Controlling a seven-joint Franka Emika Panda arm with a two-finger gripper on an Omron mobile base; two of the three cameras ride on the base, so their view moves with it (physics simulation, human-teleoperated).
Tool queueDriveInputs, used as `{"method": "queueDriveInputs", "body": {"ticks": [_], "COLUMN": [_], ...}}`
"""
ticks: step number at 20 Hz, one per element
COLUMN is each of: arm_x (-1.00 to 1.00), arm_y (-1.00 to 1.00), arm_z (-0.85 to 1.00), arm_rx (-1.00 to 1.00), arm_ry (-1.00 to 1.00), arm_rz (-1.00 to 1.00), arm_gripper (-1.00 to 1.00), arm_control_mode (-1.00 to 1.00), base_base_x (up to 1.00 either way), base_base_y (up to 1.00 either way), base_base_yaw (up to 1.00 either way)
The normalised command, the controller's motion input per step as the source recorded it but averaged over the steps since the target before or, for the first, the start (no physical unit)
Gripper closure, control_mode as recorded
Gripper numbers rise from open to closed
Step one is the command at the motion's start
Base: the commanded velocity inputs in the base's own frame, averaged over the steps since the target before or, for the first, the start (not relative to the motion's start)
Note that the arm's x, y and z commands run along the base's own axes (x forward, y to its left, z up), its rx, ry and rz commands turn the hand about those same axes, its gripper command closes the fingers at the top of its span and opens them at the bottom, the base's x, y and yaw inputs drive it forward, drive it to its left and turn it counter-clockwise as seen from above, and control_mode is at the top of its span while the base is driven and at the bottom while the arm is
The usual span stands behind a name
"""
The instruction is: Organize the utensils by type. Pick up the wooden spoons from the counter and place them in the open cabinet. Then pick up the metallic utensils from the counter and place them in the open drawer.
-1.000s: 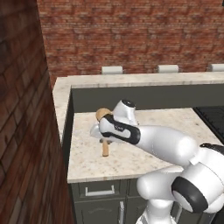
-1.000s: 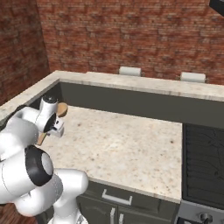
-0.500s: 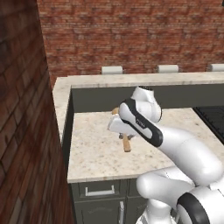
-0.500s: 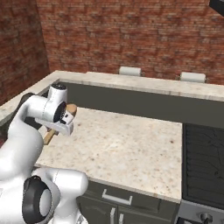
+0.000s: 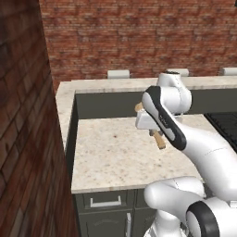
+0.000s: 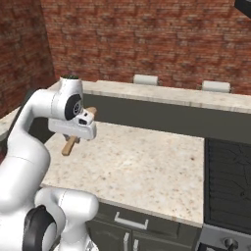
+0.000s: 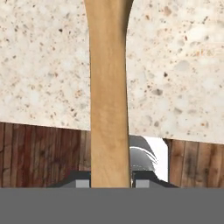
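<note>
Swung rightward since before, the pincer grips a wooden spoon above the bench; nothing shelved yet.

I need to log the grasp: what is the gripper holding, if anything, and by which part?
The gripper holds a wooden spoon by its long handle, lifted above the counter; its fingers clamp either side of the handle.

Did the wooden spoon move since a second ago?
Yes. The gripper has carried the spoon rightward across the counter, away from the brick wall on the left, toward the stove.
</note>
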Motion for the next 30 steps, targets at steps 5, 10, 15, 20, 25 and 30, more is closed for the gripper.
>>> {"method": "queueDriveInputs", "body": {"ticks": [5,10,15,20,25,30], "arm_x": [-0.19,-0.44,-0.43,-0.21,-0.11,-0.19], "arm_y": [-0.57,-0.09,0.00,-0.01,0.00,-0.04], "arm_z": [0.56,0.48,0.42,0.36,0.24,0.13], "arm_rx": [-0.03,-0.04,0.00,0.00,0.00,0.00], "arm_ry": [0.00,-0.01,-0.05,-0.09,-0.09,-0.09], "arm_rz": [0.13,0.11,0.02,0.01,0.03,0.02], "arm_gripper": [1.00,1.00,1.00,1.00,1.00,1.00], "arm_control_mode": [-1.00,-1.00,-1.00,-1.00,-1.00,-1.00], "base_base_x": [0.00,0.00,0.00,0.00,0.00,0.00], "base_base_y": [0.00,0.00,0.00,0.00,0.00,0.00], "base_base_yaw": [0.00,0.00,0.00,0.00,0.00,0.00]}}
